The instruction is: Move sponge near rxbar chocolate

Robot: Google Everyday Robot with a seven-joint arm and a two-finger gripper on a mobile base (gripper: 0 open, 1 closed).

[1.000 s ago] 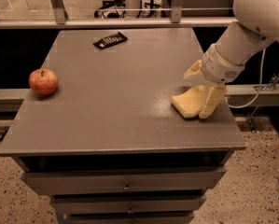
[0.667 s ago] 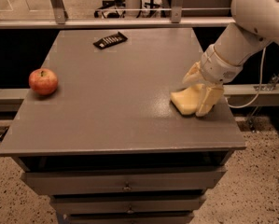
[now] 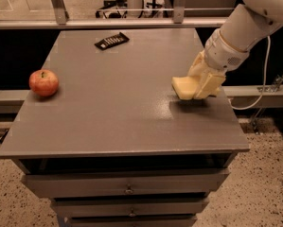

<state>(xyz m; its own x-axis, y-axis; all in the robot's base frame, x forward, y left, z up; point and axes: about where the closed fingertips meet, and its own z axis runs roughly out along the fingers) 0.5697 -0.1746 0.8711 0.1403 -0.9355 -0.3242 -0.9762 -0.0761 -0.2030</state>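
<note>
The pale yellow sponge [image 3: 184, 87] is at the right side of the grey table top [image 3: 117, 98], held slightly above the surface with a shadow under it. My gripper [image 3: 202, 82] is shut on the sponge, its cream fingers [image 3: 210, 85] wrapped over its right end. The rxbar chocolate [image 3: 111, 40], a flat black wrapper with white print, lies at the far middle of the table, well away from the sponge to its upper left.
A red apple [image 3: 43, 82] sits near the table's left edge. The table has drawers [image 3: 127, 183] below its front edge. A metal rail [image 3: 108, 22] runs behind the table. A cable [image 3: 264, 79] hangs at the right.
The gripper has lifted the sponge slightly off the table and shifted it a little to the left and away from the front edge.
</note>
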